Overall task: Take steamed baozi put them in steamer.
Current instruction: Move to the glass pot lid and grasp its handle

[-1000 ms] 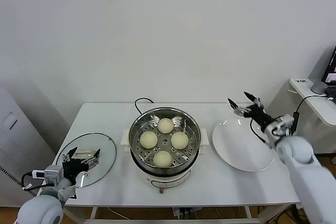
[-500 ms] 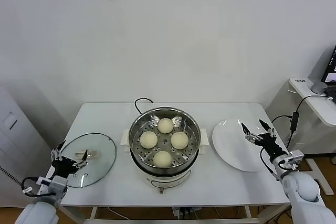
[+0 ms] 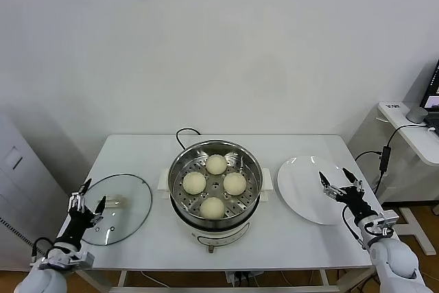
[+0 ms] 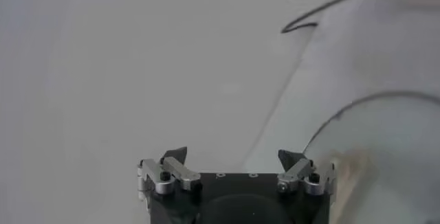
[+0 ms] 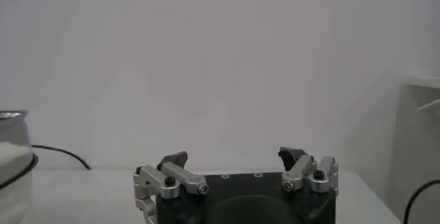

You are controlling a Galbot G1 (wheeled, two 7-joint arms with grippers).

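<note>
**Worktop and room: items on view**

You have a white worktop at frame centre against a plain white wall.
- Steamer: centre, black cord behind it.
- Steamed baozi: four, inside on the perforated tray.
- Glass lid: lower left, flat.
- White plate: right of centre.
- Left gripper: lower left by the lid, fingers spread wide, holding nothing.
- Right gripper: lower right over the plate's edge, fingers spread wide, holding nothing.
- Side desk: far right.
</note>
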